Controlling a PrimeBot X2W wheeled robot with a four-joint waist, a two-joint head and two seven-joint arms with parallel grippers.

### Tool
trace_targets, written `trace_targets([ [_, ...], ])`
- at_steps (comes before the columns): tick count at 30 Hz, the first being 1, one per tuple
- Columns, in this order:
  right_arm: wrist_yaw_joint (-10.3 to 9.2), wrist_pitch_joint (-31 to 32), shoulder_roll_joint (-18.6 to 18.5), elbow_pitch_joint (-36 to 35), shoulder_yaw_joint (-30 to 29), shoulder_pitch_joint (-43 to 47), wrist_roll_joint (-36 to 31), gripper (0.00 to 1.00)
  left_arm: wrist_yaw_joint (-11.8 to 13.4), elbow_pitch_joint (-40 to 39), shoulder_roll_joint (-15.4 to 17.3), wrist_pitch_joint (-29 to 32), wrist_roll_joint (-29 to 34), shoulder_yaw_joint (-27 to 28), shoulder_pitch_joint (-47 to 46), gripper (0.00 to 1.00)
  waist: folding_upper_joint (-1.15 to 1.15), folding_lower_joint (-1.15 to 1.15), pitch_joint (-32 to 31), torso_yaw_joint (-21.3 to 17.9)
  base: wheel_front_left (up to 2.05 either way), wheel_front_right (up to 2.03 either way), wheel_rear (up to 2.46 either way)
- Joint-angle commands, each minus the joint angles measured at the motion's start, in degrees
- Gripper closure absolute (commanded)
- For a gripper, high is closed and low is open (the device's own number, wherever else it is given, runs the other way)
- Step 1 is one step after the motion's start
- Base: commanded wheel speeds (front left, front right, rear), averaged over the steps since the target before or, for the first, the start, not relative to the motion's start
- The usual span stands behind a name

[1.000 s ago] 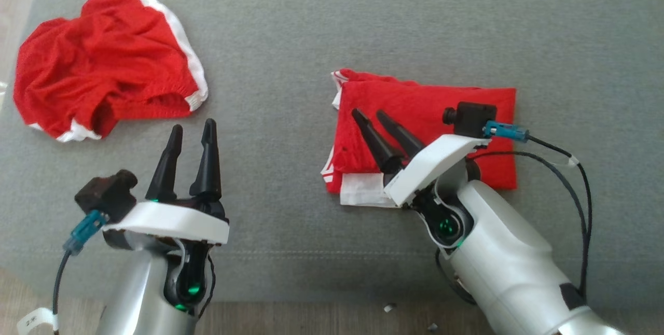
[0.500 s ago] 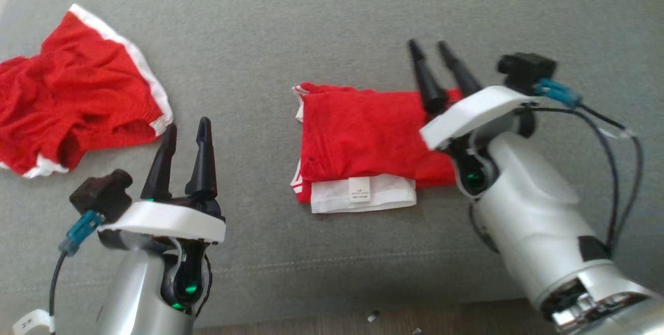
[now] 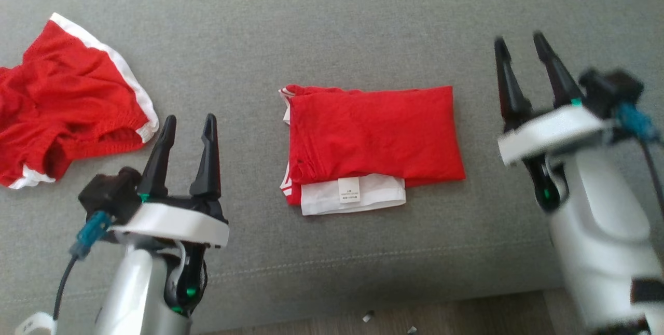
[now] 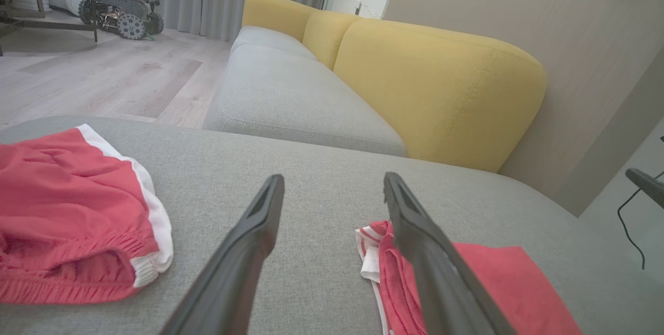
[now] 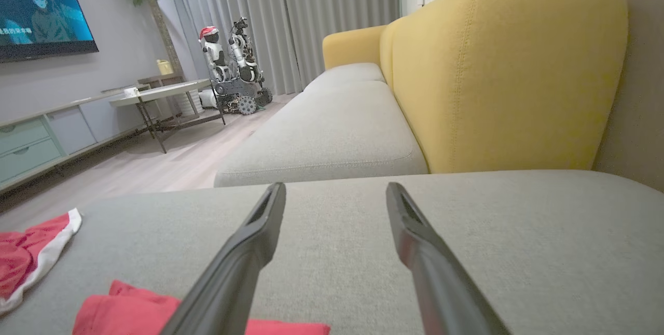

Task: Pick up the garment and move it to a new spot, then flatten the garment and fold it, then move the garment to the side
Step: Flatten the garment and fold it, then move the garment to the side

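Observation:
The folded red garment (image 3: 373,133) lies flat in the middle of the grey cushion (image 3: 332,29), a white layer with a small label poking out along its near edge. It also shows as the folded red garment (image 4: 487,283) low right in the left wrist view and as the folded red garment (image 5: 129,309) low left in the right wrist view. My left gripper (image 3: 188,122) hovers open to the garment's left, nothing between its fingers. My right gripper (image 3: 519,42) stands open and empty to the garment's right, clear of the cloth.
A crumpled pair of red shorts with white trim (image 3: 67,101) lies at the cushion's far left. The cushion's front edge runs just behind my wrists, with wood floor below. A yellow sofa backrest (image 4: 436,86) rises beyond the cushion.
My right gripper lifted off the folded garment and swung out to its right. The head view shifted meanwhile. My left gripper has barely moved.

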Motion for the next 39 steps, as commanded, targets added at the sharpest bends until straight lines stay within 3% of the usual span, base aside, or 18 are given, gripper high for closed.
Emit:
trace_targets([
  [1,0.36,-0.6,0.4,-2.8,0.0,1.5,-1.6,0.0,-0.3,-2.3,0.5,-0.7,0.6,2.0,-0.6,0.0,0.0,0.0,-0.2,0.1,0.0,0.0,0.0],
  [12,0.36,-0.6,5.2,-15.7,-10.1,17.6,-13.9,0.0,1.9,-7.0,0.5,-0.7,2.3,0.8,4.5,0.0,0.0,0.0,-1.8,0.9,0.0,0.0,0.0],
  [29,0.36,1.0,7.6,-18.3,-11.4,19.3,-15.6,0.0,2.8,-7.8,0.5,-0.7,2.9,-0.3,4.0,0.0,0.0,0.0,0.9,2.1,0.0,0.0,0.0],
  [39,0.36,2.6,8.0,-15.1,-9.6,17.1,-14.8,0.0,2.5,-7.1,0.5,-0.7,3.0,-0.7,2.6,0.0,0.0,0.0,2.7,3.6,0.0,0.0,0.0],
])
